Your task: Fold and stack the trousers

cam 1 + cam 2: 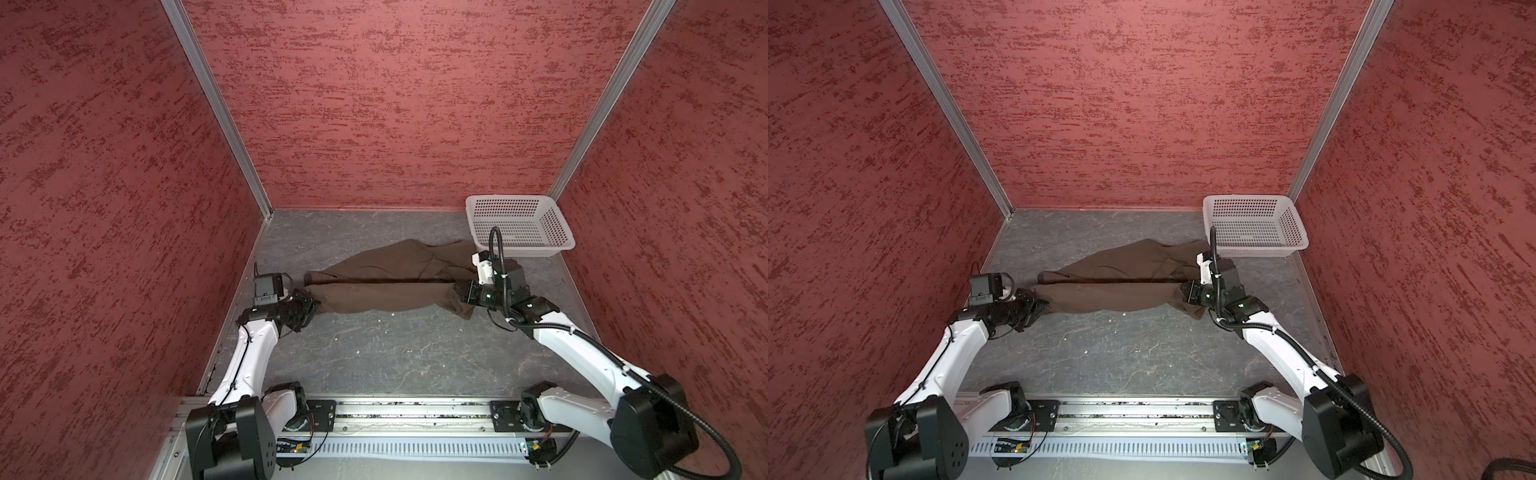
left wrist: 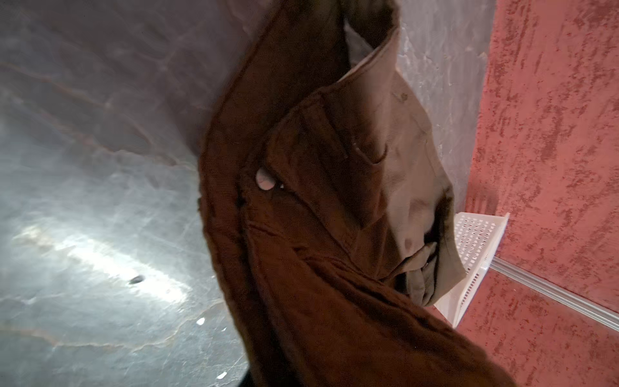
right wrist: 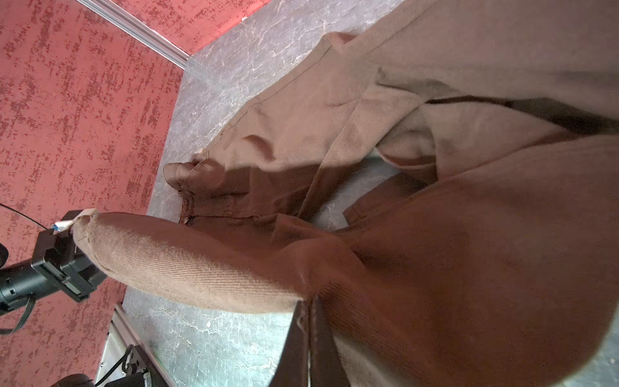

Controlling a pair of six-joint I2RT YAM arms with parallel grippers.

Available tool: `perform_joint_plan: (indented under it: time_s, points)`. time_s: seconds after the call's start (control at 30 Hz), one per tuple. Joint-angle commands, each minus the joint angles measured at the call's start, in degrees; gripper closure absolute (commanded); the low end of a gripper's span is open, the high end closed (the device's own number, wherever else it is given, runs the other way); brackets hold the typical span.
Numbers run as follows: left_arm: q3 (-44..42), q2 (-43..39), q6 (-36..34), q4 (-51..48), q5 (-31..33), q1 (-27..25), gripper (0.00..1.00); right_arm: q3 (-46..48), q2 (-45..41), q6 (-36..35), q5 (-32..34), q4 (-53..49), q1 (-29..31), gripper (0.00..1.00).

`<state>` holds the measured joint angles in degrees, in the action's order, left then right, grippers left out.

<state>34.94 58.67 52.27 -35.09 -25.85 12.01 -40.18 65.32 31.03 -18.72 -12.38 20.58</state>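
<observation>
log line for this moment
trousers: stretched out over table | left gripper: at cloth end, grip unclear | right gripper: shut on trousers | basket: empty

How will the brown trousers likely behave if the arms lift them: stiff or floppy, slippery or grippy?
Probably very floppy: the trousers crease and droop between the left gripper and right gripper. Likely grippy rather than slippery, given the matte ribbed weave in the right wrist view. The rest lying on the table would likely drag and unfold.
</observation>
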Motion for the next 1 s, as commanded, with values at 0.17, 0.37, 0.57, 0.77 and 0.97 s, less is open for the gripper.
perform_joint_plan:
  time_s: [0.17,0.37,0.57,0.77,0.97]
  points:
    - [1.6,-11.5,4.2,-13.5,9.0,2.0,0.43,2.8,-1.4,-2.8,6.0,-9.2,-0.7,1.0]
    - [3.5,-17.0,5.6,-21.1,9.3,2.2,0.34,7.7,-4.7,-1.9,7.6,-10.9,-0.6,0.9]
    - [5.1,-22.4,7.6,-28.5,11.9,2.7,0.19,8.3,-3.7,-1.7,14.1,-13.4,-0.6,1.0]
    - [3.5,-20.5,9.4,-23.1,9.0,2.9,0.15,7.7,-3.1,-2.3,10.8,-12.9,-0.6,0.92]
    - [6.0,-15.7,7.7,-19.3,8.2,2.1,0.15,7.4,-8.5,-2.7,13.4,-15.0,0.2,0.83]
